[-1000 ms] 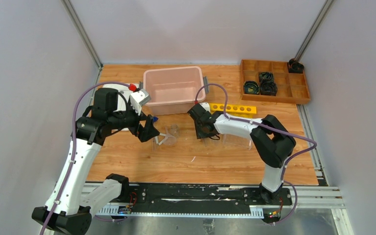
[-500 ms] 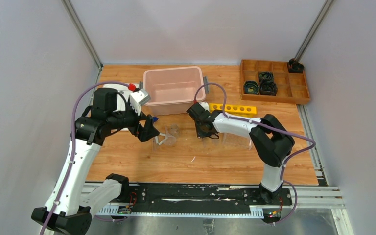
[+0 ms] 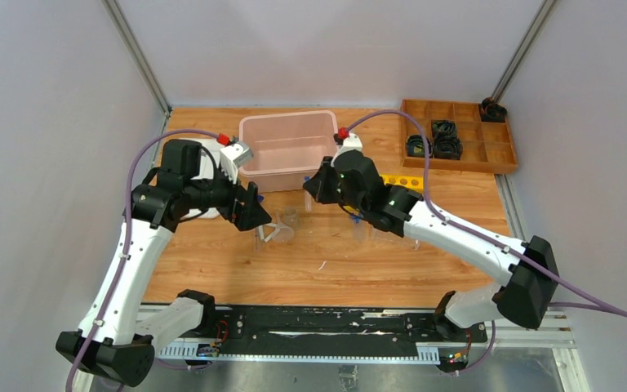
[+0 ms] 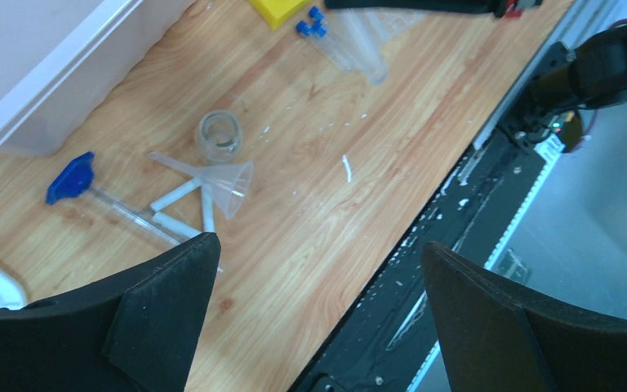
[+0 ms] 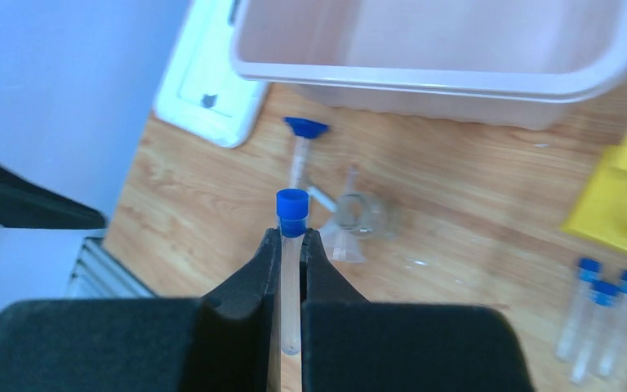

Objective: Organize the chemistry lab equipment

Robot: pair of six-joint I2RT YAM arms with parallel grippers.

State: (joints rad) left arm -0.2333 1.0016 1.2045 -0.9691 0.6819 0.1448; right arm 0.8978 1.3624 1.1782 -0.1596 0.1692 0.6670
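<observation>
My right gripper (image 5: pixel 291 237) is shut on a clear tube with a blue cap (image 5: pixel 291 269), held up off the table in front of the pink bin, cap past the fingertips. In the top view this gripper (image 3: pixel 312 186) hangs beside the bin's front right corner. Three more blue-capped tubes (image 5: pixel 600 318) lie below the yellow rack (image 5: pixel 620 196). The funnel (image 4: pixel 229 181), clear beaker (image 4: pixel 218 135) and thin rod with a blue end (image 4: pixel 71 178) lie together on the wood. My left gripper (image 4: pixel 318 245) is open and empty, hovering just left of them.
The pink bin (image 3: pixel 288 147) stands at the back centre. A brown wooden tray (image 3: pixel 457 135) with black rings sits at the back right. A white flat object (image 5: pixel 208 90) lies left of the bin. A black rail (image 3: pixel 318 322) runs along the near edge.
The right gripper has shut on a tube and lifted it up and back toward the bin. The right arm has stretched out. The left gripper has shifted slightly and stays open.
</observation>
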